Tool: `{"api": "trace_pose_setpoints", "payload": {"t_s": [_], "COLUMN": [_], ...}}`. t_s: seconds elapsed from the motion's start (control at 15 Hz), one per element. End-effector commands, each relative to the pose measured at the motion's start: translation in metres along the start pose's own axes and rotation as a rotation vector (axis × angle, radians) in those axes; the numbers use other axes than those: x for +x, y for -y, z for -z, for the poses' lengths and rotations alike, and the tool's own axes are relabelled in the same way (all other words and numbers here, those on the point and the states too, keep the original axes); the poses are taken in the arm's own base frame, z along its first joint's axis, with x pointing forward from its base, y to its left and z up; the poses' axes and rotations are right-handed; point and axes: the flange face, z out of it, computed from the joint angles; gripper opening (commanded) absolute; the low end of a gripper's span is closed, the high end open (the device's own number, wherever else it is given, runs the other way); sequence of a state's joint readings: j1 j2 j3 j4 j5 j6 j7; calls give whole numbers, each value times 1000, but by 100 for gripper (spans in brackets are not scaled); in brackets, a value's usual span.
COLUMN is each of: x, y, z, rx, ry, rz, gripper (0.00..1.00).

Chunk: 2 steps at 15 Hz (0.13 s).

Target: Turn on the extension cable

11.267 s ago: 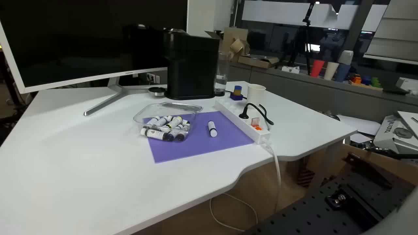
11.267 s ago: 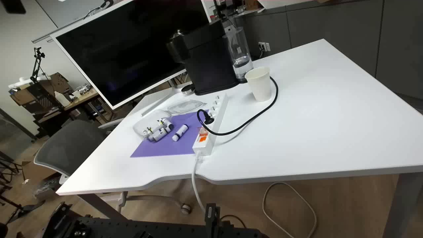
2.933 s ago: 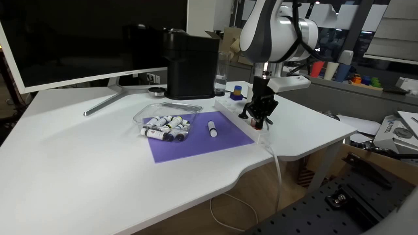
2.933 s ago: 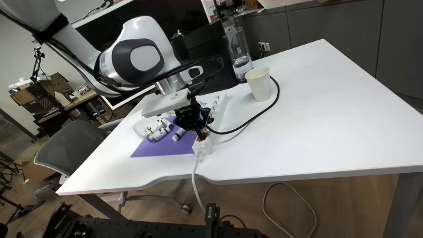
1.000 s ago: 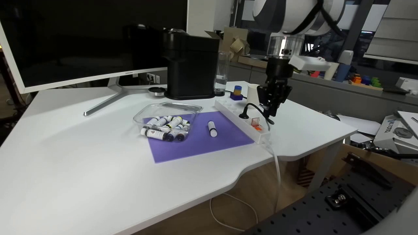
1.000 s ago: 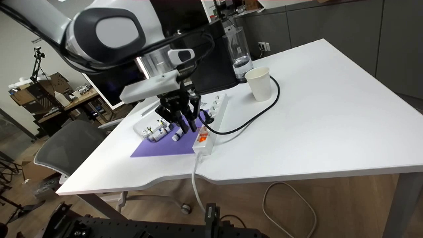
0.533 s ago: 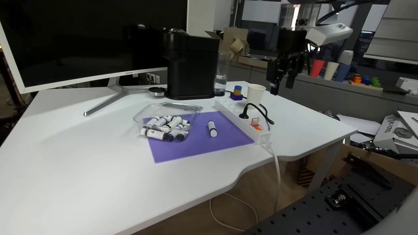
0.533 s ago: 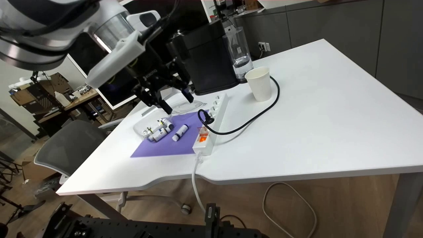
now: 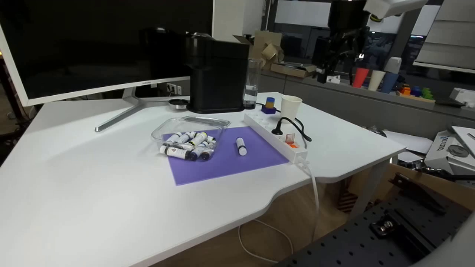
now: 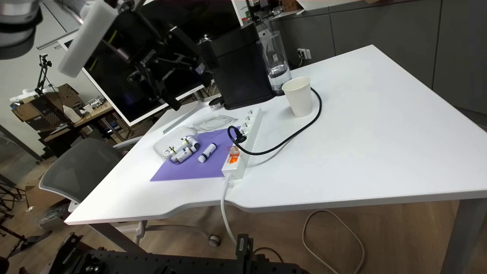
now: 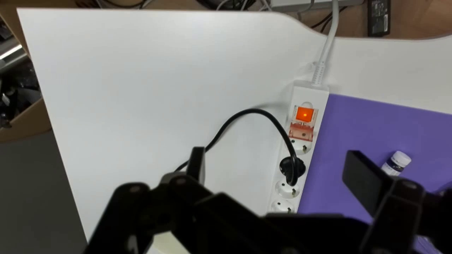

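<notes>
While pincer [image 11: 278,163] gapes | oblong plastic extension cable [image 11: 303,145] | square switch [image 11: 304,114] glows

Extension cable [image 9: 276,140] just right of the mat [image 9: 230,170] in both exterior views, cup [image 9: 290,107] right again; on the mat, one bottle [image 9: 241,146], and there, left of it, the tub [image 9: 163,129], perhaps overlapping the mat.

Arm [image 10: 16,43], one: pale section with black band, at ten o'clock in an exterior view, cut by the edge. Gripper [image 10: 190,91], one, black, two-fingered, lettered ROBOTIQ: jaws spread wide; tilted there, pointing between four and five o'clock. Fingers [image 11: 365,180], dark, paired: at seven and four o'clock in the wrist view, well apart. Housing [image 9: 393,6], white, oblong: beside the gripper, between one and two o'clock in an exterior view.
</notes>
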<state>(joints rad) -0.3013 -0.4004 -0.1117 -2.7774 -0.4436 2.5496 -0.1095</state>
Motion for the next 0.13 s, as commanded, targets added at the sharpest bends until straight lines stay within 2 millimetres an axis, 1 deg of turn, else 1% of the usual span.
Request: {"api": "trace_pose_setpoints", "payload": {"t_s": [0.0,0.07], "x": [-13,-16], "y": [1,1], "z": [4,-1], "rx": [18,13], "ry": [127,179], "rz": [-111,-125], "gripper": [100,100]}}
